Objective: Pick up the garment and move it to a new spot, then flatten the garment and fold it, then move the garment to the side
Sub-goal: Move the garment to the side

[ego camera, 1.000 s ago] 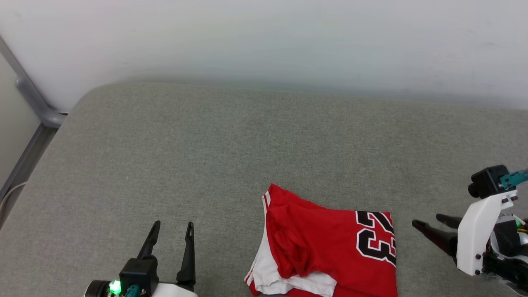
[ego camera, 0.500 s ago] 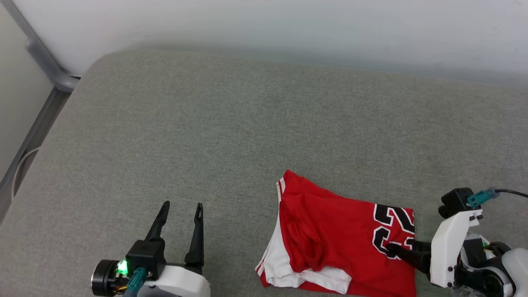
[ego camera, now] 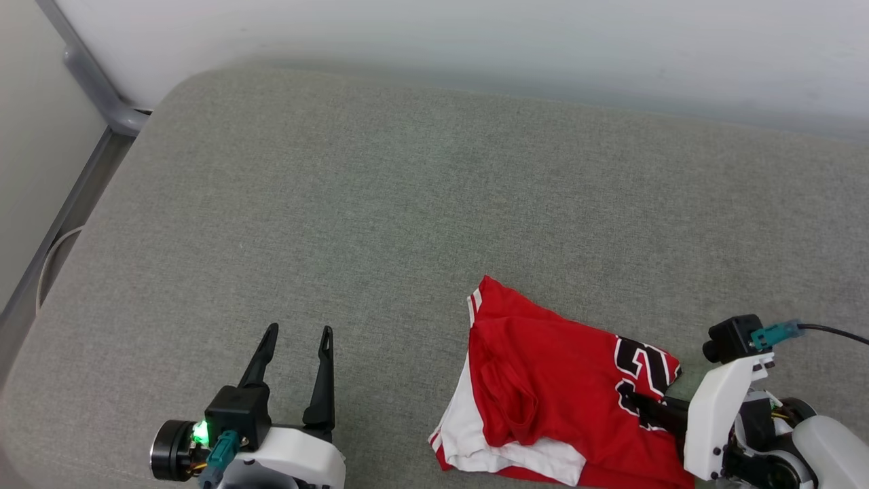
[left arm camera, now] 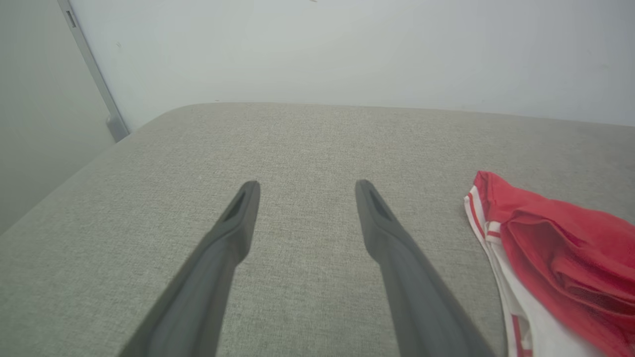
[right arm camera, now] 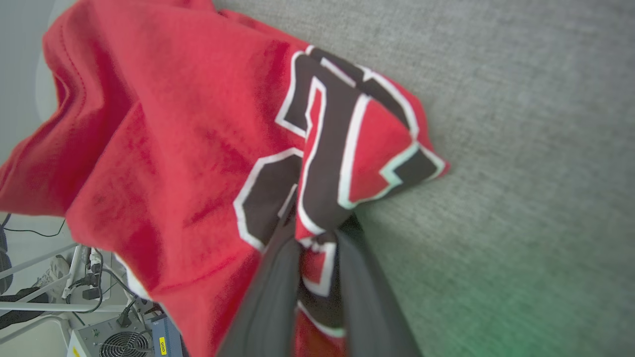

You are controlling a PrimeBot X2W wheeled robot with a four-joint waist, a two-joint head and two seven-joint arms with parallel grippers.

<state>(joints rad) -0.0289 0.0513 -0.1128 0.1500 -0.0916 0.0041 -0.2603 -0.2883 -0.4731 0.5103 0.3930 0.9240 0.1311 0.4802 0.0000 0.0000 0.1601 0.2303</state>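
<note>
Red and folded, the garment point(ego camera: 543, 401) lies at the near right of the grey cushion point(ego camera: 380, 204), its black lettering bunched and pinched between the drawn-together fingers of the right gripper point(right arm camera: 317, 235). Well to its left, the left gripper point(ego camera: 299, 333) is spread wide and empty. Beyond both, bare cushion runs to a pale wall point(ego camera: 475, 41).

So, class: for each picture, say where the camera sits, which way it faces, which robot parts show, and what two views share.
Head view: on the head, facing forward and down at the cushion; left gripper lower left, right gripper lower right.
Left wrist view: along its open fingers, toward the wall.
Right wrist view: along its fingers, clamped on the garment.
Shared: all show the garment.
</note>
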